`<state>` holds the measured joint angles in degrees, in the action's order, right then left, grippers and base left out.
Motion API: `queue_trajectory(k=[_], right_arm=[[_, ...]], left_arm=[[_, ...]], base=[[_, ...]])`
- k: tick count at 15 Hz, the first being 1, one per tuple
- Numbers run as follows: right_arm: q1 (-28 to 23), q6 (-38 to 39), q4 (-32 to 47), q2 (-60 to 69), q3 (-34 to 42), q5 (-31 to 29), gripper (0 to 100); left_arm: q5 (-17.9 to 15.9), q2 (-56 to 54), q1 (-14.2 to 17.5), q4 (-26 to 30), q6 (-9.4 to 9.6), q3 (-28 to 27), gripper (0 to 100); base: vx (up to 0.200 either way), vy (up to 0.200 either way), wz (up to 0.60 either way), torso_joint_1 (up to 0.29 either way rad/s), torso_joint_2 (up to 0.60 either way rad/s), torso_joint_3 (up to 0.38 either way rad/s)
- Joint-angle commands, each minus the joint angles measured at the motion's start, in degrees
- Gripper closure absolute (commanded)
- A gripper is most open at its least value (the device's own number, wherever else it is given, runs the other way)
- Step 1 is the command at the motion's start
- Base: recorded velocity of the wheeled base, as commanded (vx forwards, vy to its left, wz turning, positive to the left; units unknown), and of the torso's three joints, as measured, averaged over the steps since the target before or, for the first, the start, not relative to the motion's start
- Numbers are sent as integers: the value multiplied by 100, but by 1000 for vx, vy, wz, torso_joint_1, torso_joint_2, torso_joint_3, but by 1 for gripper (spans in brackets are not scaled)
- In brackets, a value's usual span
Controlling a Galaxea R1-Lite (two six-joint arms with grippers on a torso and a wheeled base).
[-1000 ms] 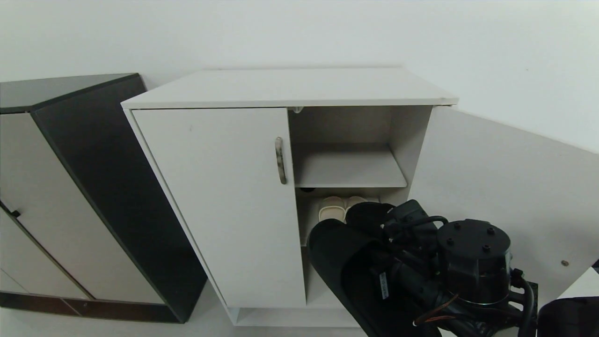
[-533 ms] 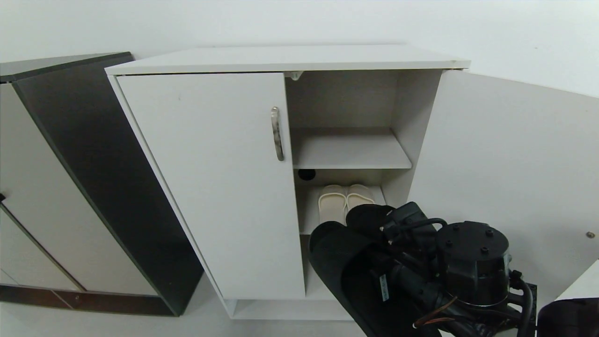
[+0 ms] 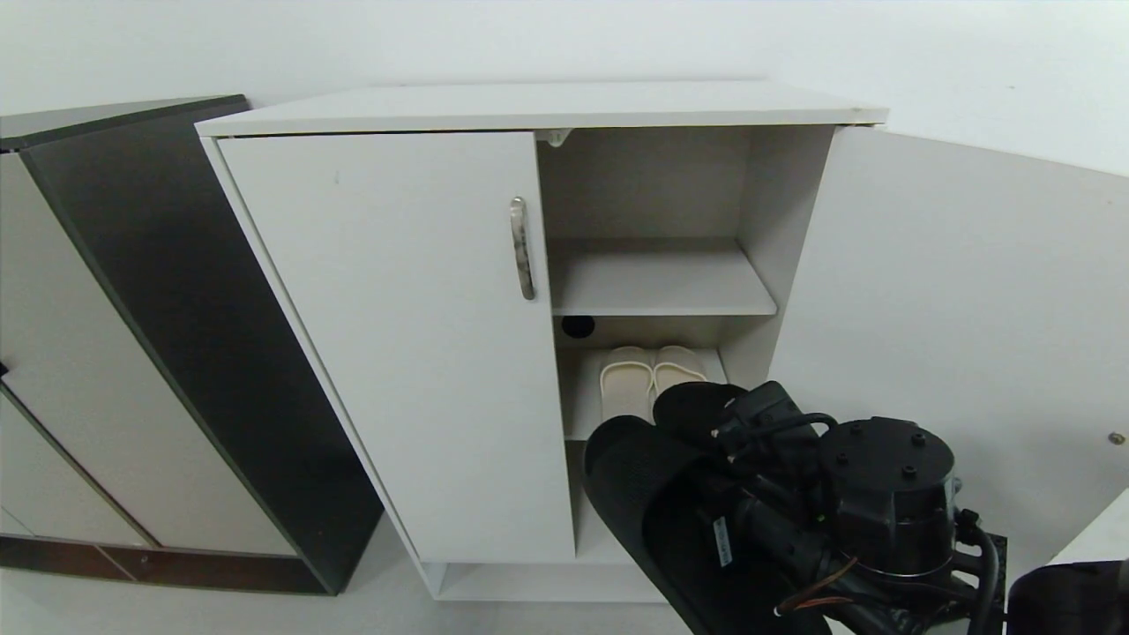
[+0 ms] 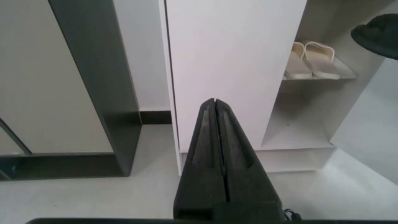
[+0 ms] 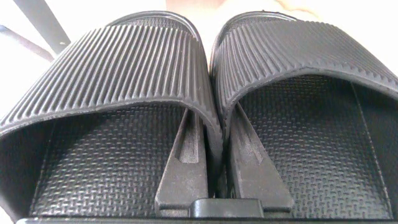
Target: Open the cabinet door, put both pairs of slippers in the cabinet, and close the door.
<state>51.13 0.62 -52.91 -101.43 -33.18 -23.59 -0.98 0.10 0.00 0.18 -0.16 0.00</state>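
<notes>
The white cabinet [image 3: 547, 106] has its left door [image 3: 397, 353] shut and its right door [image 3: 953, 309] swung wide open. A cream pair of slippers [image 3: 651, 379] lies side by side on the middle shelf. My right gripper [image 5: 216, 162] is shut on the black pair of slippers [image 3: 653, 503], pinching their two inner side walls together. It holds them in front of the open compartment, just below the cream pair. My left gripper [image 4: 214, 104] is shut with nothing in it, low in front of the shut left door [image 4: 230, 50].
A dark cabinet [image 3: 176, 309] with pale doors leans close at the left. The top shelf [image 3: 657, 282] and the bottom compartment [image 3: 591, 529] are bare. The metal handle [image 3: 522, 249] sits on the shut door's right edge. The open door bounds the right side.
The whole head picture shifted, so the camera moved; the cream slippers now show more fully. The right gripper keeps the black slippers and has barely moved.
</notes>
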Motion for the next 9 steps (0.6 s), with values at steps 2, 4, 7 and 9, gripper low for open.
queue_trajectory(k=[2,4,7,9], right_arm=[[38,61,369,-149,-654,-621,100],[161,439,1424,-149,-1393,-1262,100],[442,1239,2786,-167,-2535,-1869,100],[442,1529,3375,-290,-3212,-2247,100]], left_arm=[[1,-1,0,-1,-2,0,100],[1,-1,0,-1,-2,0,100],[-8,-1,0,-1,7,0,100],[-8,-1,0,-1,7,0,100]], base=[[0,0,0,0,0,0],[0,0,0,0,0,0],[0,0,0,0,0,0],[0,0,0,0,0,0]])
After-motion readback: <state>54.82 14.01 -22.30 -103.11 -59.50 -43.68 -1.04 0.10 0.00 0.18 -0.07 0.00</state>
